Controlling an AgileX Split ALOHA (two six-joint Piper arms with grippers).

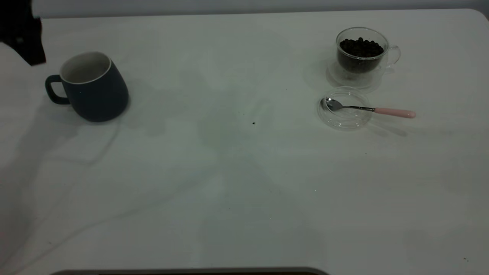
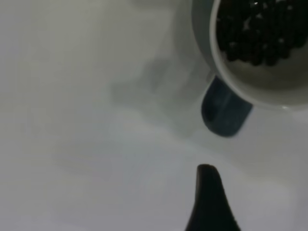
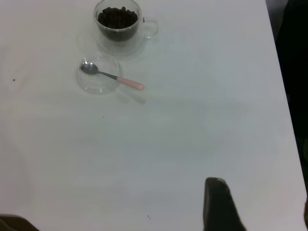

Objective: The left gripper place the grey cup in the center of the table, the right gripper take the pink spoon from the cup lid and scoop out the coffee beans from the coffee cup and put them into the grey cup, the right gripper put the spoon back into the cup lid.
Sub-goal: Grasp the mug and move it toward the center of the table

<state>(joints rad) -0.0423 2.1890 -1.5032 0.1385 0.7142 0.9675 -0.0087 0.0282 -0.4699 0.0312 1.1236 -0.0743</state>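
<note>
Left gripper [image 2: 210,204] and right gripper [image 3: 219,207] each show only one black tip, so their grip cannot be told; the grey cup [image 1: 93,89] stands near the table's [image 1: 229,191] left edge.

1. Dim, even light is falling across the tabletop [image 1: 237,183], rendering its white surface grey.
2. Soft, faint shadows are spreading beside the grey cup [image 1: 93,87] and under the pink spoon [image 1: 369,109].
3. The left wrist view is showing everything out of focus, including 1 dark tool tip [image 2: 211,199].
</note>
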